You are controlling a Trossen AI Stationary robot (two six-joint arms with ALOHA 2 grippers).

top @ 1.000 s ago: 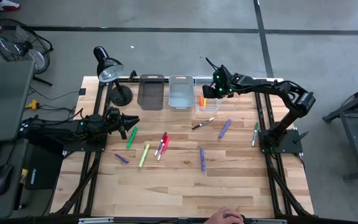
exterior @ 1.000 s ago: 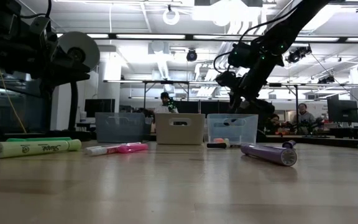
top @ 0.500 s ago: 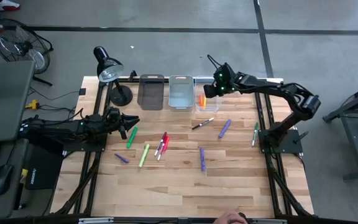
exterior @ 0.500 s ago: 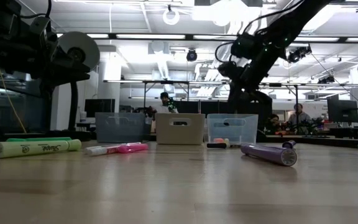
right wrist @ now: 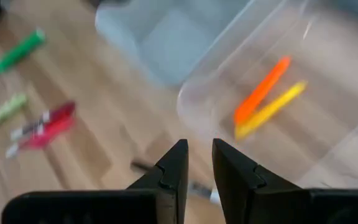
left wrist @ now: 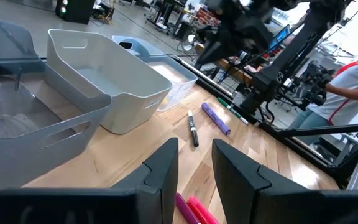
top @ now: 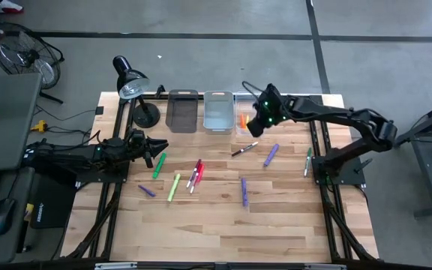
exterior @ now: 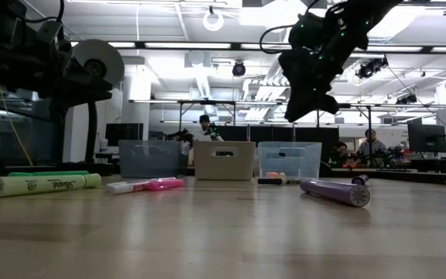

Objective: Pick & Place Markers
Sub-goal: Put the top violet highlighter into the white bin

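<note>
Nearest on the table (top: pixel 223 225) lie a purple marker (top: pixel 244 191), a lime marker (top: pixel 173 187) and a short purple one (top: pixel 147 190). Farther back rest the red pair (top: pixel 196 174), a green marker (top: pixel 158 165), the black-and-white marker (top: pixel 244 148), another purple (top: pixel 271 155) and a green one (top: pixel 307 160) at the right edge. At the left edge the left gripper (top: pixel 156 147) waits, fingers narrow and empty. At the far side the right gripper (top: pixel 255 126) hovers by the clear bin (right wrist: pixel 216 81), fingers narrow, holding nothing. An orange marker (right wrist: pixel 261 91) and a yellow marker (right wrist: pixel 271 109) lie inside that bin. The markers look light, stiff and smooth, likely to roll; a pinch across mid-barrel, fingers square to its length, seems safest.
</note>
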